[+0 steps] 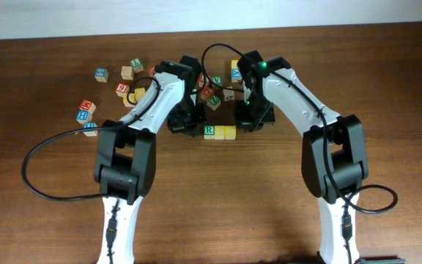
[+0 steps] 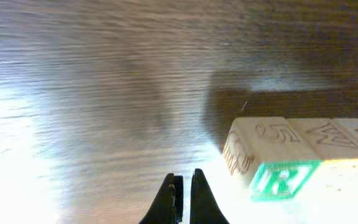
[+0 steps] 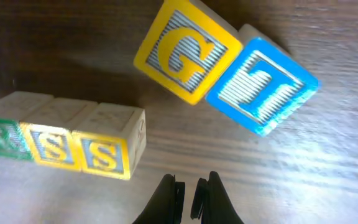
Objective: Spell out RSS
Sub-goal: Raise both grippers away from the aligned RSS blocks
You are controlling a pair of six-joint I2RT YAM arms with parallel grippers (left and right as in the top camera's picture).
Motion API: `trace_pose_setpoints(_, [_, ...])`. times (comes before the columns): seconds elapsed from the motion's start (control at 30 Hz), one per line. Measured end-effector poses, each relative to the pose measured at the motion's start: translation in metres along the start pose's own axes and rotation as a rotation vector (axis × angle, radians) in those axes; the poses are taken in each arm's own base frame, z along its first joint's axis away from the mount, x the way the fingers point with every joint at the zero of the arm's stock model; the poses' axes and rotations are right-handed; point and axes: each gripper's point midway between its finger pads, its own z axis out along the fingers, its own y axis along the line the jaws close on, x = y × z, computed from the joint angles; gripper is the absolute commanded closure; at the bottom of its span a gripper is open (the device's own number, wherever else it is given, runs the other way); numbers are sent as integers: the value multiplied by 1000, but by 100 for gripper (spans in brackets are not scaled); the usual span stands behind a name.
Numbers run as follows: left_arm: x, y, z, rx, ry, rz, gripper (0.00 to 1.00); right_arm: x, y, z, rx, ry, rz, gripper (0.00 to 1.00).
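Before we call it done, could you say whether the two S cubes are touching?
Touching: the right wrist view shows middle S flush against end S, no gap.

Overhead view is evenly lit and sharp, with only soft shadows on the dark brown wooden table (image 1: 50,220). Left wrist view is soft and smeared throughout; glare blows out the wood at lower left and washes out the pale wooden cube with a green R (image 2: 281,180), with a dark shadow just above it. Right wrist view is crisper: the yellow wooden G cube (image 3: 185,53) and blue wooden letter cube (image 3: 263,84) read clean, with bright sheen on the grain at right and a dim upper left corner.
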Motion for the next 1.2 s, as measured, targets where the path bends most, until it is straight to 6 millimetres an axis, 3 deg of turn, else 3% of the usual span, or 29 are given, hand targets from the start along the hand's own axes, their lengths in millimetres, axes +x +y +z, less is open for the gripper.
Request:
trace_pose_setpoints(0.13, [-9,14,-33,-16,-24,-38,100,-4,-7,-27,12,-7,20,86])
trace_pose_setpoints(0.23, [-15,36,-58,-17,-41,-94,100,-6,-23,-49,18,-7,58,77])
trace_pose_setpoints(0.37, [-6,62,-100,-4,-83,-155,99,1,-39,-81,16,-33,97,69])
trace_pose_setpoints(0.47, [8,72,-143,15,-149,-165,96,16,-40,-117,3,-85,93,69])
trace_pose_setpoints(0.57, [32,73,-182,19,-206,-139,84,26,-35,-153,-18,-175,77,69])
trace_pose_setpoints(0.6, [39,74,-191,12,-220,-131,71,27,-34,-166,-23,-214,71,69])
trace_pose_setpoints(0.63, [46,76,-199,3,-236,-123,52,28,-34,-173,-26,-239,67,70])
trace_pose_setpoints(0.67, [50,77,-205,-4,-248,-115,43,29,-33,-179,-28,-255,65,74])
trace_pose_setpoints(0.73, [57,81,-209,-25,-245,-119,3,29,-33,-175,-27,-251,65,76])
trace_pose_setpoints(0.8, [58,84,-208,-41,-241,-118,1,31,-35,-163,-16,-223,65,76])
trace_pose_setpoints(0.9, [56,88,-206,-61,-244,-121,1,33,-38,-134,2,-174,60,59])
trace_pose_setpoints(1.03, [51,91,-205,-82,-262,-120,0,39,-39,-111,17,-117,59,51])
trace_pose_setpoints(1.07, [49,93,-206,-88,-271,-121,1,39,-38,-111,17,-118,58,44])
trace_pose_setpoints(1.13, [46,96,-207,-104,-287,-143,1,39,-39,-112,18,-118,57,20])
trace_pose_setpoints(1.17, [45,98,-207,-109,-293,-165,1,39,-38,-112,16,-118,63,0])
trace_pose_setpoints(1.2, [44,100,-208,-110,-299,-181,1,40,-38,-113,16,-117,65,2])
